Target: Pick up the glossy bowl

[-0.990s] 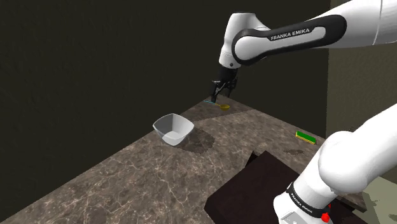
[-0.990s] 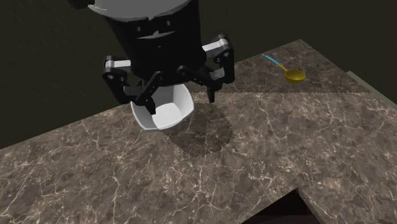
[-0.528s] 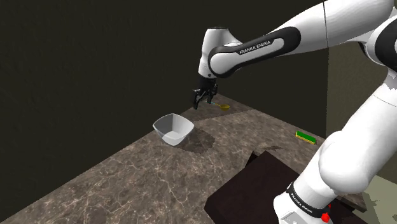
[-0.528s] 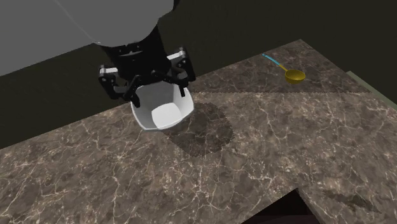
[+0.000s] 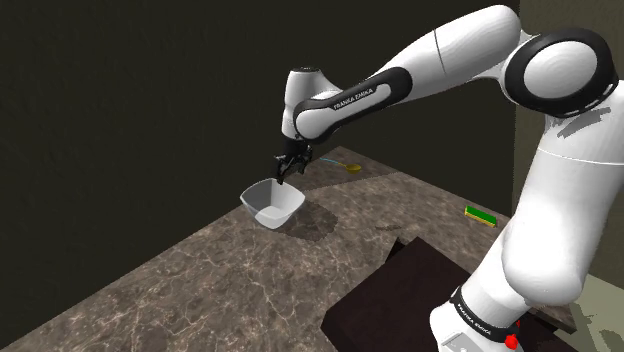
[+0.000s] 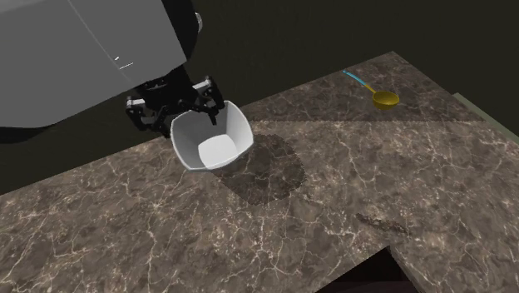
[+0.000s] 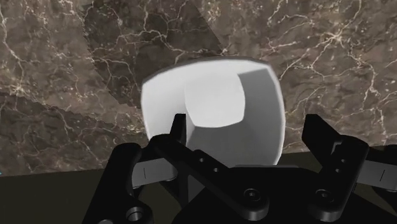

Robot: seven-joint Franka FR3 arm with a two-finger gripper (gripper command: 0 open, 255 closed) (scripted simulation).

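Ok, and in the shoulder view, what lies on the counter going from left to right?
white bowl → yellow spoon → green and yellow block

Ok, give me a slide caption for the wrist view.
Wrist view: open jaws poised over the white bowl on the dark marbled countertop, bowl not yet gripped.

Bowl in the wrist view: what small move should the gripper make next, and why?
Probably lower straight down. The open gripper hangs just above the white bowl, its fingers astride one wall, one over the inside, one outside, so descending should bring that wall between them.
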